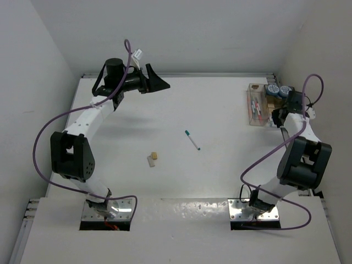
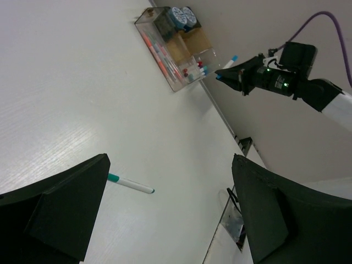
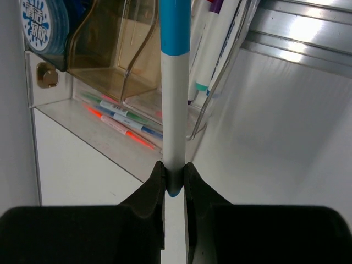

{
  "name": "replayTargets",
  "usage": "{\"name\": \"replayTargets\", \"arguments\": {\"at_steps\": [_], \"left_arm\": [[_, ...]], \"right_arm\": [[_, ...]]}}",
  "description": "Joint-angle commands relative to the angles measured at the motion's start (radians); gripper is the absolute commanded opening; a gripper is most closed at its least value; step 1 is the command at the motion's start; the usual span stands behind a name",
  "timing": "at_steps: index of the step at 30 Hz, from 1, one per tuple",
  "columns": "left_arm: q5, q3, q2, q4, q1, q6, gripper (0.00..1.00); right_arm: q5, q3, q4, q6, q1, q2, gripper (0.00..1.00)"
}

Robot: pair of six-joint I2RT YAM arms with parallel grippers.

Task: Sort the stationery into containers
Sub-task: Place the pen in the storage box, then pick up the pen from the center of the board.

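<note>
A white pen with a blue cap [image 3: 175, 99] is grasped between the clenched jaws of the right gripper [image 3: 174, 171], with its capped end pointing away from them. Just beyond the jaw tips the clear box [image 3: 82, 118] is seen, with coloured pens lying in it and a tan compartment [image 3: 118, 49] joined to it. The jaws of the left gripper [image 2: 170, 165] are spread apart, grasping nothing, above the desk [image 2: 66, 82]. A teal-capped pen [image 2: 131, 184] lies on the desk, framed between those jaws but apart from them.
</note>
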Motion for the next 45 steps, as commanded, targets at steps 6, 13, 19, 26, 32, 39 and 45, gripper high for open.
{"name": "replayTargets", "arguments": {"at_steps": [6, 13, 19, 26, 32, 39, 45], "left_arm": [[0.044, -0.012, 0.002, 0.035, 0.002, -0.002, 1.0], [0.033, -0.023, -0.005, 0.018, 0.008, 0.023, 1.0], [0.024, -0.038, -0.018, 0.012, 0.014, 0.038, 1.0], [-0.011, -0.043, -0.015, -0.034, 0.022, 0.06, 1.0], [0.077, 0.092, 0.065, -0.112, 0.054, 0.267, 1.0], [0.111, 0.191, 0.087, -0.461, 0.031, 0.829, 1.0], [-0.137, 0.102, 0.035, -0.873, -0.192, 1.622, 0.81]], "right_arm": [[-0.019, 0.102, 0.03, 0.112, -0.013, 0.069, 0.0], [-0.062, 0.118, 0.053, 0.13, -0.026, 0.116, 0.0], [-0.08, 0.122, 0.058, 0.136, -0.041, 0.144, 0.0], [-0.098, 0.13, 0.07, 0.109, -0.065, 0.162, 0.22], [-0.141, 0.11, 0.053, 0.101, -0.064, 0.135, 0.36], [-0.233, 0.061, 0.007, -0.047, 0.009, -0.028, 0.36], [-0.275, -0.141, 0.021, -0.239, 0.105, -0.314, 0.36]]}}
